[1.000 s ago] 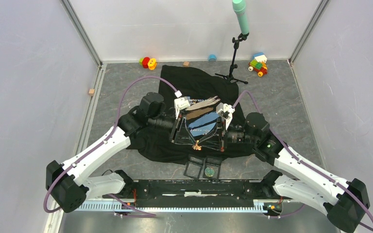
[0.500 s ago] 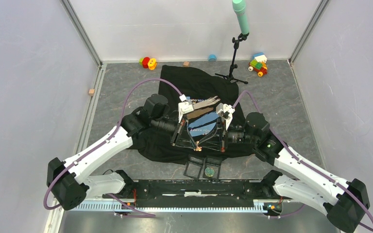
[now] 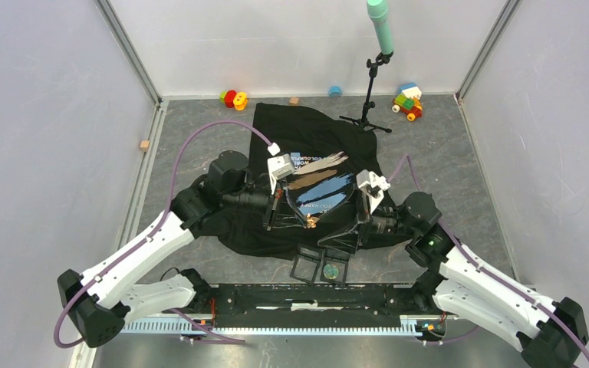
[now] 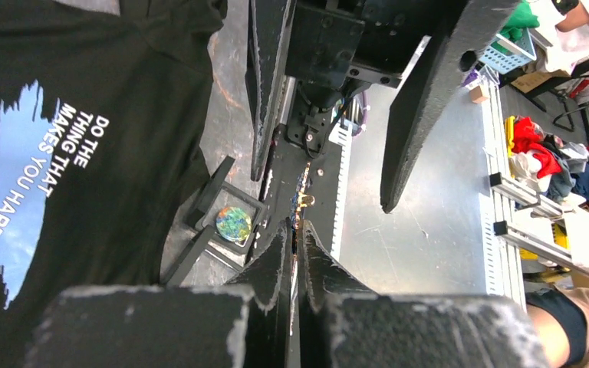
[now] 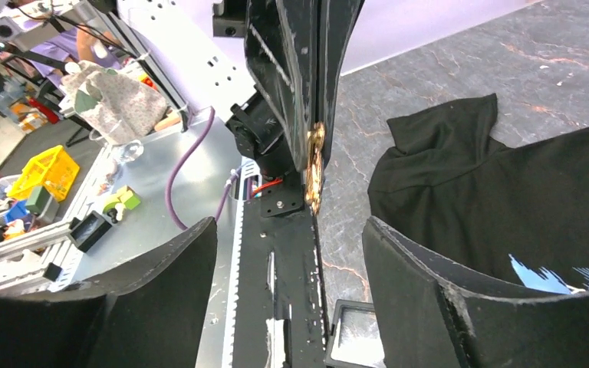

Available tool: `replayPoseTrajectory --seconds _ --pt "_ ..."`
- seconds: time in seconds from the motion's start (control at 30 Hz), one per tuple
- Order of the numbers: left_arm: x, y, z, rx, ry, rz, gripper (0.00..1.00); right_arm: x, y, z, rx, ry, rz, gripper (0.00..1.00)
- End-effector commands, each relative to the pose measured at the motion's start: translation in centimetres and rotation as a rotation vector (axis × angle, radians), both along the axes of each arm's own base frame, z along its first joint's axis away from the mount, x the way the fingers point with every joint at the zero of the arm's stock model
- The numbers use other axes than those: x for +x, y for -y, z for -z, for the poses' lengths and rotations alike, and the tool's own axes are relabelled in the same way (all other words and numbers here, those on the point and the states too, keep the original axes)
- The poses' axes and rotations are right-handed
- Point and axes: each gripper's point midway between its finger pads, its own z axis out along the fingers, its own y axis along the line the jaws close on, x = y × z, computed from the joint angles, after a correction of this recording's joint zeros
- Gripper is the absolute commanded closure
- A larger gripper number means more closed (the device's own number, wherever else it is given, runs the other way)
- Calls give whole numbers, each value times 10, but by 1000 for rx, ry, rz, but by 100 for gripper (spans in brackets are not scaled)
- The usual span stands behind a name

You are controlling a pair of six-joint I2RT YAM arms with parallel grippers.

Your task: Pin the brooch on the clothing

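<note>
Pale lilac walls (image 3: pixel 38 115) enclose a grey marbled floor (image 3: pixel 445 153), with aluminium posts (image 3: pixel 126 50) in the back corners

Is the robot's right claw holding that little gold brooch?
No: the right gripper stands wide open with nothing in it, while the brooch is pinched in the shut left gripper.

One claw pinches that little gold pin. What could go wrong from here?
The left gripper holds the brooch only at its fingertips, and the right gripper is open and off it, so the brooch may twist or drop. The shirt lies loose and rumpled, so the pin may push cloth aside instead of piercing.
</note>
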Motion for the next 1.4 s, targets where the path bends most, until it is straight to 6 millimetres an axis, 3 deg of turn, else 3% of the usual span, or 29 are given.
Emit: replayPoseTrajectory --seconds 0.0,0.13,0.23,0.67,1.03,1.37 --pt "0 4 -18 -74 77 23 98 -3 4 -20 111 59 12 25" --pt "-3 6 -16 -73 52 47 98 -6 6 -28 192 58 14 28" --pt "-5 7 -16 -76 45 57 98 -9 7 -35 249 61 1 36" --pt "-8 8 -16 -82 32 82 98 7 -1 -30 270 5 56 58" --pt "-9 9 -15 -79 22 90 98 14 -8 -19 251 -32 78 78" --pt "-18 8 -22 -123 24 133 98 33 -19 13 166 -177 132 100"
